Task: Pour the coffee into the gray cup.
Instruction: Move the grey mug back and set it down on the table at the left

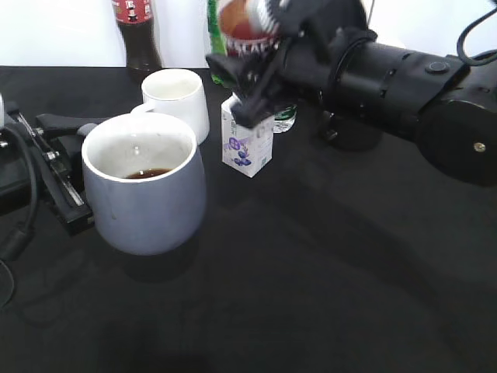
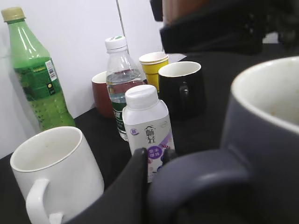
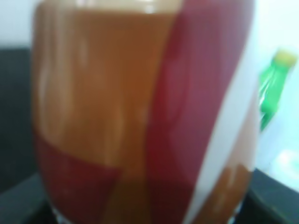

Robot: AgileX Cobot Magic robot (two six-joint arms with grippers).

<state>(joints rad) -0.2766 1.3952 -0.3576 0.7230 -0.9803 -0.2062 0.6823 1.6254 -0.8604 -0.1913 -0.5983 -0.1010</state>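
1. Coffee is what you are moving, but start at your left: the left gripper (image 1: 66, 183) sits beside the gray cup (image 1: 144, 186), and the left wrist view shows a dark finger (image 2: 133, 186) against the cup's loop handle. It is clamped on the handle, not only resting there.
2. Look inside the gray cup: a small pool of brown liquid already lies at the bottom, so some pouring seems done, yet the cup is far from full.
3. Behind the cup stands the white mug (image 1: 180, 99), with a small white milk bottle (image 1: 247, 148) just to its right. Both lie near the pouring path.
4. Further right and raised above the table, the coffee (image 1: 247, 27) is clenched in the right gripper (image 1: 264, 62); the right wrist view is filled with its brown liquid and red-and-white label.
5. The bottle hangs behind and to the right of the cup, not over its rim. You appear to be between pours or finishing.
6. If more is wanted, bring the bottle's mouth over the cup's opening before tilting, and clear the milk bottle as you pass.
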